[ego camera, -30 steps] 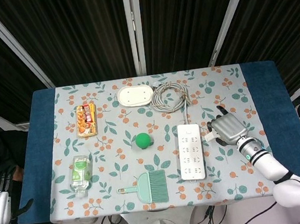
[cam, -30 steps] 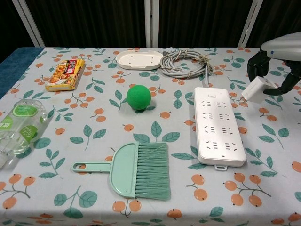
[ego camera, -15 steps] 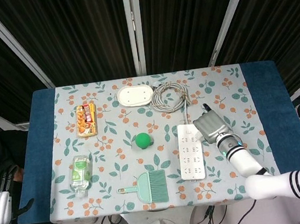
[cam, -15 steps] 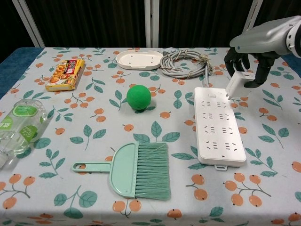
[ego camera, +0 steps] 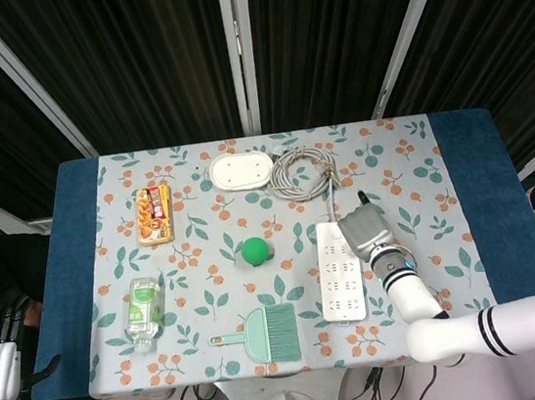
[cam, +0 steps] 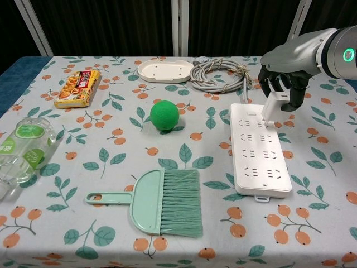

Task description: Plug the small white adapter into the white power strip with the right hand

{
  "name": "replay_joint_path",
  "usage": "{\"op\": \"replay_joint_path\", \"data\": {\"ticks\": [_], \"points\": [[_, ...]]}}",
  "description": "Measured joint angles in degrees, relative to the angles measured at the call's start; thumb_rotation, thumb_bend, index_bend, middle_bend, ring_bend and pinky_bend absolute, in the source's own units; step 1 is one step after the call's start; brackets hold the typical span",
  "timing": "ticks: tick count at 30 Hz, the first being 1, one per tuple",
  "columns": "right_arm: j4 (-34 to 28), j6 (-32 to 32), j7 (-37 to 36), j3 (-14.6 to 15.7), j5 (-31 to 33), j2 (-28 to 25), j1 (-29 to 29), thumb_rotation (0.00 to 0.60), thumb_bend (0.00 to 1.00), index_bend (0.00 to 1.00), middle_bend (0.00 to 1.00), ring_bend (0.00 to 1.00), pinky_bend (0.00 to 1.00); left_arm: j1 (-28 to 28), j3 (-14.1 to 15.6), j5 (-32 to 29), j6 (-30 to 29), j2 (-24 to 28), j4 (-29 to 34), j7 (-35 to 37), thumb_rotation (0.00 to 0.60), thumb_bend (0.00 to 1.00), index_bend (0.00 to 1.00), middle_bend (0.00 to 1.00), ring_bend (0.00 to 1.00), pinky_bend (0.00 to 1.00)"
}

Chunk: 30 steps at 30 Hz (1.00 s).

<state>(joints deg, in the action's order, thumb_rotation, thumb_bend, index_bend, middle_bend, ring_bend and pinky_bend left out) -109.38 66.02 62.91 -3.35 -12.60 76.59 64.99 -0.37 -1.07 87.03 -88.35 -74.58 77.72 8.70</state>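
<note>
At the right of the chest view, the adapter [cam: 273,108] was held pinched in the right hand [cam: 280,85], poised just above the upper end of the power strip [cam: 260,149]. For a clean insertion, the prongs would need to be lined up squarely over one socket and the adapter kept upright, then pressed straight down without tilting. The left hand was not in the chest view.

Small white adapter [cam: 273,107] held tilted just above the far end of a long white strip [cam: 259,149] lying flat lengthwise on the leaf-print cloth, rows of sockets facing up, grey cord coiled behind it.
</note>
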Motion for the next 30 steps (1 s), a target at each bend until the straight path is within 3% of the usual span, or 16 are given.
{"op": "replay_joint_path", "data": {"ticks": [8,30], "points": [[2.33,2.19,1.11,-0.78,2.93,3.02,1.43,0.600,0.44,0.71,0.66,0.37,0.00,0.06,0.08,-0.14,0.07,-0.25,-0.64,0.57,0.600,0.14,0.04,0.00,0.00,0.00],[4.50,2.08,1.66,-1.68,5.58,5.25,2.30,0.600,0.44,0.70,0.66,0.37,0.00,0.09,0.15,-0.58,0.60,-1.20,-2.81,2.42,0.600,0.14,0.04,0.00,0.00,0.00]]}}
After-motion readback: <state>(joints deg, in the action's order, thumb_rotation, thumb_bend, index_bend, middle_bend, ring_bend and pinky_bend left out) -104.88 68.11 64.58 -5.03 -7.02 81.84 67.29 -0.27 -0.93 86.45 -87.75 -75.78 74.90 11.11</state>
